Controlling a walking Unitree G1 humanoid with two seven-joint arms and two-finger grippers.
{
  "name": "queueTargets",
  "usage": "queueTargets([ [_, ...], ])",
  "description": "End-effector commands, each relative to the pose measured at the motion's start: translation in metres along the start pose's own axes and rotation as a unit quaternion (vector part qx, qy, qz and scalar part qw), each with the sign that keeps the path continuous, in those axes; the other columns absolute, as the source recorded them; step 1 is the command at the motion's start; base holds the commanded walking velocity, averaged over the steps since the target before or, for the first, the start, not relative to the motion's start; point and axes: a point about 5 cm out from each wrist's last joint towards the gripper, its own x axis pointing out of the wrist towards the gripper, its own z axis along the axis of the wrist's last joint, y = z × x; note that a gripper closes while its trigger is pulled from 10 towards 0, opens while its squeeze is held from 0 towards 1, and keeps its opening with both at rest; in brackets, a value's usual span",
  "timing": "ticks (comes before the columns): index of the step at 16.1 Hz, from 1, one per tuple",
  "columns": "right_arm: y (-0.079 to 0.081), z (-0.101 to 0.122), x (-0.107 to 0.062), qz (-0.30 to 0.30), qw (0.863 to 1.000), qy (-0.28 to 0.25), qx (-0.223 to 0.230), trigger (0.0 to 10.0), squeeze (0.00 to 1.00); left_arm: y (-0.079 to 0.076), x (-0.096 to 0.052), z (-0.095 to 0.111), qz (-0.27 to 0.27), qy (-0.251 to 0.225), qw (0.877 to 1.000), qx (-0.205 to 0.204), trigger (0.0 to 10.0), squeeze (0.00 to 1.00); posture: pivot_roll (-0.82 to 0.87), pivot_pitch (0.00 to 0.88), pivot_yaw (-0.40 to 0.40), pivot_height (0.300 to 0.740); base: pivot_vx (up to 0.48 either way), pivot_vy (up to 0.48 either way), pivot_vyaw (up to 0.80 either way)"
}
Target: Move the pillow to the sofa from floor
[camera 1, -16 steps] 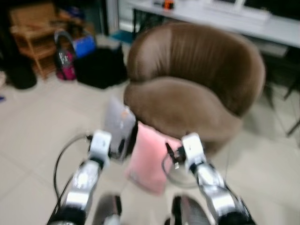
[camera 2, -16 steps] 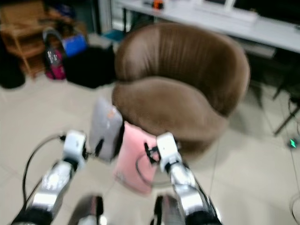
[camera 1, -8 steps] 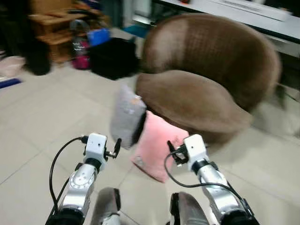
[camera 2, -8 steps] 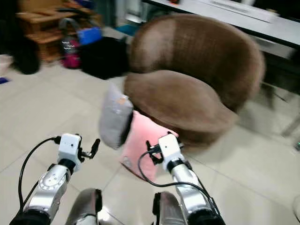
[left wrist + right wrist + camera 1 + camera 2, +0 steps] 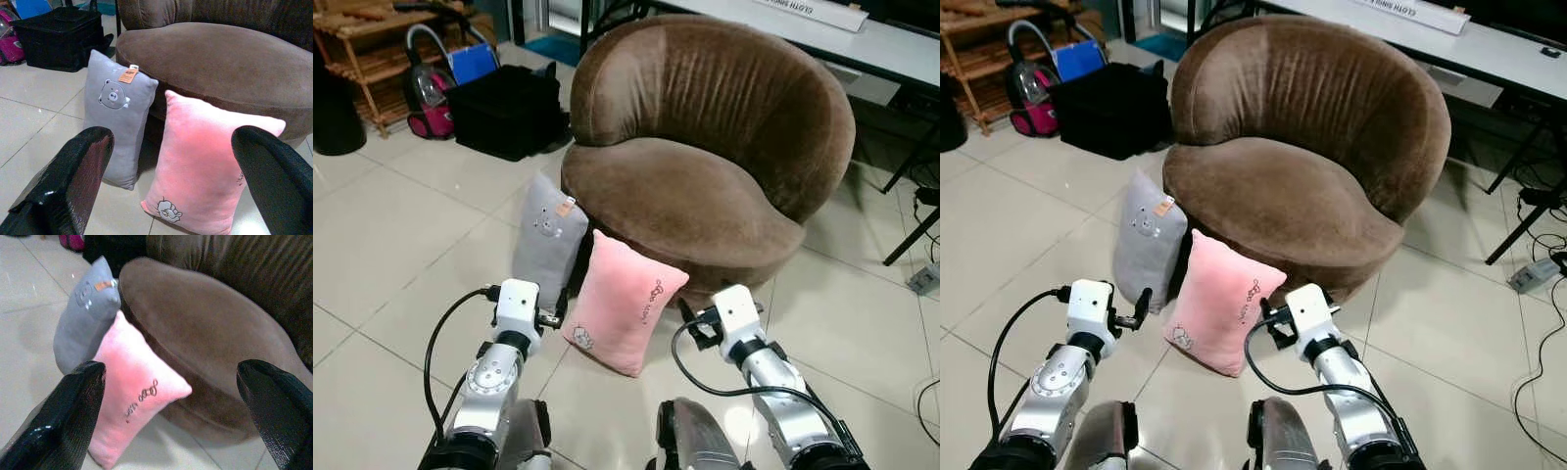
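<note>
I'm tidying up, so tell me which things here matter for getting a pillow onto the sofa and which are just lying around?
For the job: pink pillow, grey pillow, brown sofa.

Just lying about: black bag, vacuum cleaner, wooden shelf, white table.

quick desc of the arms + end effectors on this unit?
Both arms are silver metal with round joints. The left end effector and right end effector each sit on a white boxy wrist block, carry two long black fingers, and have a black cable looping back along the forearm.
</note>
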Motion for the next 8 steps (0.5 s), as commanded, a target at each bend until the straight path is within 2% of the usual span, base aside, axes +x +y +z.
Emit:
queueTargets([
  [1,-0.012,-0.006,-0.003,-0.022,1.0,0.007,0.012,10.0,0.64,-0.006,0.003,0.001,-0.006,-0.003,1.0,0.005,10.0,1.0,-0.02,0.024,-0.154,0.632,0.0,0.0,0.0],
  [4,-0.01,-0.014,-0.004,-0.039,0.998,0.012,0.047,10.0,0.64,-0.007,0.003,0.004,-0.015,-0.014,1.0,0.02,10.0,1.0,-0.03,0.029,-0.132,0.622,0.0,0.0,0.0],
  [8,0.002,-0.015,-0.002,-0.039,0.998,0.008,0.056,10.0,0.65,-0.002,0.01,0.02,-0.027,-0.038,0.998,0.031,10.0,1.0,-0.03,0.025,-0.102,0.583,0.0,0.0,0.0],
])
